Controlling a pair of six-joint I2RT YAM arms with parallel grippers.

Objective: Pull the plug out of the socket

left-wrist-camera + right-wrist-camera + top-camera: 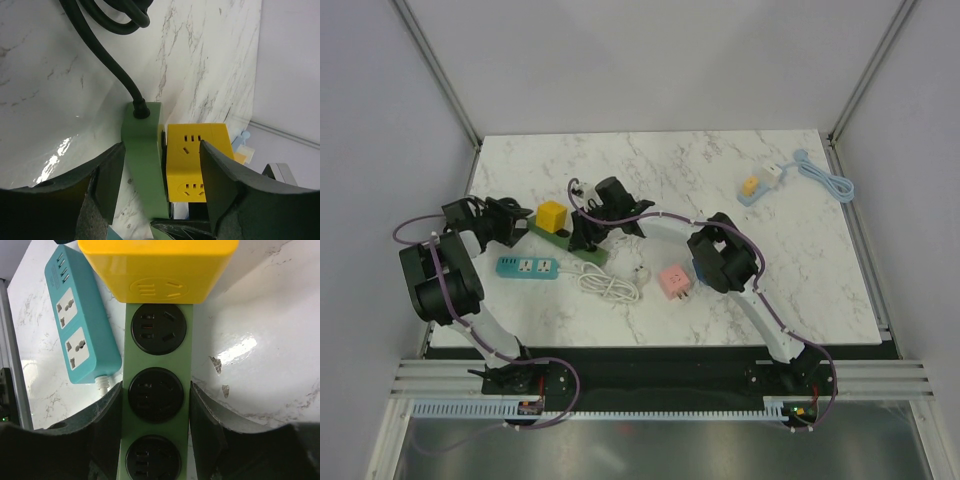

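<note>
Yellow plug (157, 265) looks rigid, slick; grip its flat sides. Left gripper (161, 150) gapes at green strip's cord end; right gripper (156, 390) clamps green strip (157, 361).

The table (720, 180) is white marble with thin grey veins. The green power strip (145, 160) has round black sockets (158, 329) and a black cord (107, 55); in the right wrist view a bright yellow cube plug (157, 260) sits at its twelve o'clock end and a teal strip (102, 335) with white outlet faces at nine o'clock. From above, a pink cube (675, 280) lies at its four o'clock, a white cable (608, 283) at five and a pale blue cable (825, 178) at two.
</note>
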